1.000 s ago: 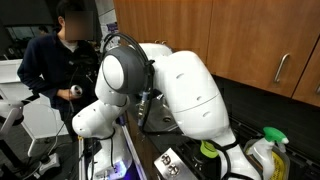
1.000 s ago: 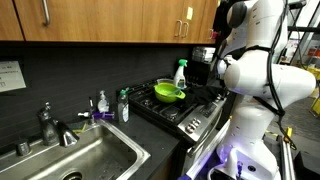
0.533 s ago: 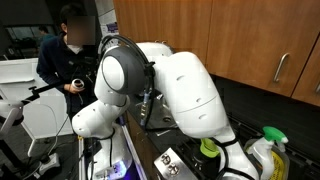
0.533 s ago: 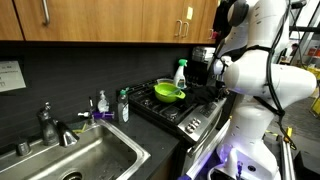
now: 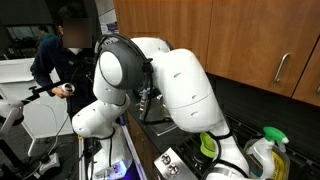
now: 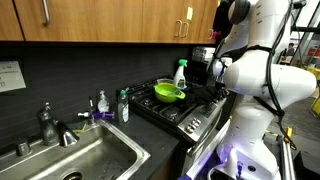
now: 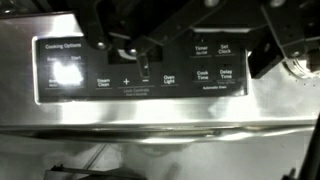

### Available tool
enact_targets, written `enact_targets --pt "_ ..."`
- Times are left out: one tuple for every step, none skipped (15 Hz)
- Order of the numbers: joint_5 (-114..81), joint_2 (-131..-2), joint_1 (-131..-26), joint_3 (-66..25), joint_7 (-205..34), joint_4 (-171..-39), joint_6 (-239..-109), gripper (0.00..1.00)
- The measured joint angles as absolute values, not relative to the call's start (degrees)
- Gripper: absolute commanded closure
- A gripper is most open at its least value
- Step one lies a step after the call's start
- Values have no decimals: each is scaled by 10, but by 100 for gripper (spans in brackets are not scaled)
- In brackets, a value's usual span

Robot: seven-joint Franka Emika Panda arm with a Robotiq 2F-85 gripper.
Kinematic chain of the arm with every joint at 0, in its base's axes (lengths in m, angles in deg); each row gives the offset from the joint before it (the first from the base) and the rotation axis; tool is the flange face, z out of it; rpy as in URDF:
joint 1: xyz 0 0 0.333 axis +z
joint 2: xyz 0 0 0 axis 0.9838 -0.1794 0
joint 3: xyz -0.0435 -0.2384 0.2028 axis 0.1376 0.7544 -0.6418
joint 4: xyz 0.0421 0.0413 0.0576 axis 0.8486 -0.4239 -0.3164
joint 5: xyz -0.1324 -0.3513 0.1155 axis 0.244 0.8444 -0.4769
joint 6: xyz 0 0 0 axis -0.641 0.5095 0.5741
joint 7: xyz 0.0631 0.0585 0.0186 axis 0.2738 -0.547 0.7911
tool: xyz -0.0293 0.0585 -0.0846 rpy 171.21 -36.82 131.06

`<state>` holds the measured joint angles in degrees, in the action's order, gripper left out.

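Observation:
The wrist view looks straight at the black oven control panel point(image 7: 140, 75) with white button labels such as "Oven Light", "Timer" and "Cook Time", above a steel strip point(image 7: 150, 115). My gripper point(image 7: 185, 35) comes in from the top of that view. Its dark fingers point(image 7: 268, 50) stand wide apart on either side of the buttons, holding nothing. In one exterior view the gripper is out of the picture; in both, my white arm point(image 6: 255, 70) shows up close point(image 5: 180, 90) and bends down at the front of the stove point(image 6: 190, 112).
A green bowl point(image 6: 168, 93) and a spray bottle point(image 6: 180, 72) sit on the stove top. Soap bottles point(image 6: 123, 105) stand between the stove and the steel sink point(image 6: 90, 155) with its faucet point(image 6: 50, 125). A person point(image 5: 58, 55) stands behind the arm. Wooden cabinets point(image 5: 245, 40) hang above.
The arm's upper joint has shifted slightly left in an exterior view. The person behind it has moved about. The stove and the things on it are unchanged.

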<state>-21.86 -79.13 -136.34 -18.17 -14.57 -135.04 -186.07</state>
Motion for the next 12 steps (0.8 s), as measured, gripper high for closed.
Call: enact_targets --pt "-220 -793 -1365 -176 -149 -1350 -1863 0" --pt "-221 -795 -1368 -170 -153 -1349 -1865 0" --pt "-222 -798 -1371 -166 -157 -1346 -1867 0" --pt "-222 -800 -1374 -163 -160 -1343 -1869 0" --pt "-222 -801 -1376 -161 -165 -1340 -1871 0" --pt "-222 -801 -1376 -161 -168 -1337 -1874 0" --pt "-222 -801 -1375 -161 -170 -1333 -1877 0" --pt "-221 -801 -1373 -161 -173 -1330 -1880 0" --pt "-220 -801 -1369 -161 -178 -1326 -1884 0" --pt "-220 -801 -1365 -161 -181 -1323 -1888 0" --pt "-217 -801 -1360 -161 -187 -1319 -1891 0" --pt "-213 -802 -1355 -160 -194 -1313 -1892 0"
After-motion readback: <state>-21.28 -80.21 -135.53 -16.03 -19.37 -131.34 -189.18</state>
